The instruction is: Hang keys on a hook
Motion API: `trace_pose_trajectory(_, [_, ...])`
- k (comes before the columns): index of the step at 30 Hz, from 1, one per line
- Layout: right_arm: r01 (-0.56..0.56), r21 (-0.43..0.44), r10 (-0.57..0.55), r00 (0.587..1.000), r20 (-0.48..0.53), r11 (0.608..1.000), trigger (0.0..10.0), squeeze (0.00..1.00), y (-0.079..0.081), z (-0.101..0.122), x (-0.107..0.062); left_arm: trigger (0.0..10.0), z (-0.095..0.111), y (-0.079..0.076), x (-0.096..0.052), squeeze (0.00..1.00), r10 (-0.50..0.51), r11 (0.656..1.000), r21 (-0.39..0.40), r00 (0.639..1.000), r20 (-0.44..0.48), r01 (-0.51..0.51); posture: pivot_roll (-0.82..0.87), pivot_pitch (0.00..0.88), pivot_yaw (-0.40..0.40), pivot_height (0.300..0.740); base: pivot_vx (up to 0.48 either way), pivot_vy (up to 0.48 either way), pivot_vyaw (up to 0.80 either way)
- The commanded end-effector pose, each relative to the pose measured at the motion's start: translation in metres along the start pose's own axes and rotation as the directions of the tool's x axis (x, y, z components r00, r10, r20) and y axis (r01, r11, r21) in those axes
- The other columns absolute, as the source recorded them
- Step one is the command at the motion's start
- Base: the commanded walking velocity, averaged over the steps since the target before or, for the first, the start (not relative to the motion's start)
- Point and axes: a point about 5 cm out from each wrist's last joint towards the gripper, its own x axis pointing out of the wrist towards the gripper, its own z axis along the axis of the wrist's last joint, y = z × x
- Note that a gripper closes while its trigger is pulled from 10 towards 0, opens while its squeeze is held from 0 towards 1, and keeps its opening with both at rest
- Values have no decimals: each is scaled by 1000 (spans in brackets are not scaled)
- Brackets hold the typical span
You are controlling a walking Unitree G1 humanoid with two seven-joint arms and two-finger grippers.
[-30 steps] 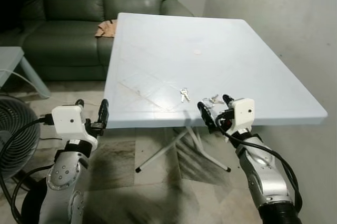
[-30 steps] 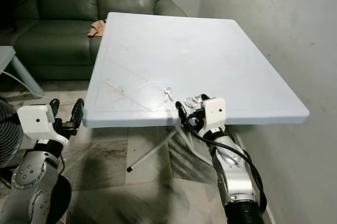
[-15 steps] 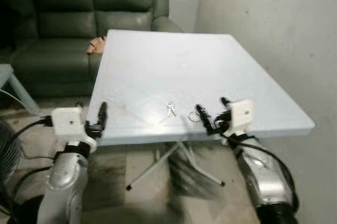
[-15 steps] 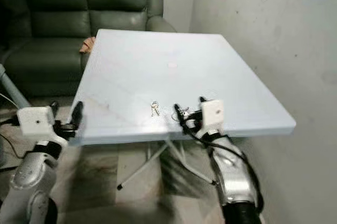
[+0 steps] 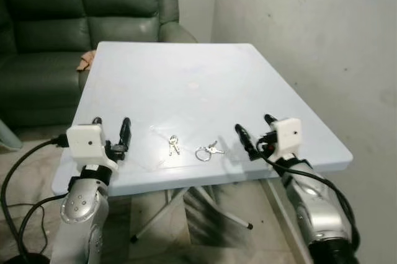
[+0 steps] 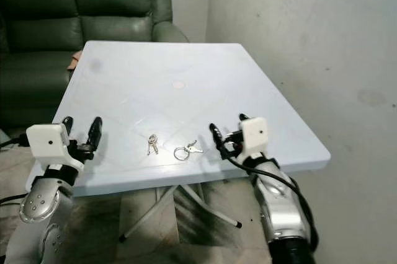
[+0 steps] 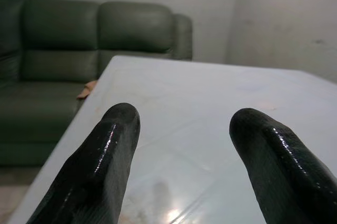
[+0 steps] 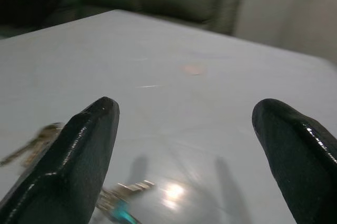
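Keys on a ring (image 5: 206, 150) lying flat on the pale blue tabletop (image 5: 186, 72), near the front edge, about in the middle. A second small bunch of keys (image 5: 173, 144) just beside them, toward the robot's left, not touching. A small round pale mark (image 5: 193, 85) farther back on the tabletop.

Right hand (image 5: 255, 137) held low over the front part of the tabletop, just to the right of the ringed keys, with fingers wide apart and nothing between them. Seen from the right wrist: two black fingers (image 8: 73, 150) spread far apart, with the keys (image 8: 126, 192) blurry and close to one fingertip.

Left hand (image 5: 113, 135) held at the front left edge of the tabletop, well apart from both bunches of keys, fingers spread, holding nothing. Seen from the left wrist: two black fingers (image 7: 100, 166) with a wide gap and only bare tabletop beyond.

A dark green sofa (image 5: 56, 22) behind the tabletop, with a small tan thing (image 5: 85, 61) on its seat by the tabletop's back corner. A grey wall (image 5: 310, 35) on the robot's right. White folding legs (image 5: 205, 205) under the tabletop, on a tiled floor (image 5: 205, 239).
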Motion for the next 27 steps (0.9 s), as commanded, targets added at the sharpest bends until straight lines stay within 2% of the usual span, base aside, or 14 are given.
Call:
trace_pose_trajectory(1, [-9,-23,9,1000,11,1000,10000,0,-2,5,2,10000,-1,0,0,0,4,1000,9,1000,-5,-4,-95,0,-59,740,0,0,800])
trace_pose_trajectory(16, [-20,-45,21,1000,21,999,10000,0,-3,8,4,10000,-4,-3,2,0,5,1000,18,1000,-16,-4,-95,0,-63,740,0,0,800])
trace_pose_trajectory(21, [4,-16,-4,1000,20,1000,10000,0,-6,9,5,10000,-11,-10,2,0,-31,998,48,998,-61,34,-95,0,-64,740,0,0,0])
trace_pose_trajectory(26, [18,-41,-18,1000,2,999,10000,0,-10,8,6,10000,-15,-19,2,0,-75,996,32,994,-82,78,-95,0,-63,740,0,0,0])
trace_pose_trajectory(27, [73,-85,-76,997,-28,994,10000,0,-17,7,8,10000,-13,-20,2,0,-78,996,32,994,-76,80,-95,0,-63,740,0,0,0])
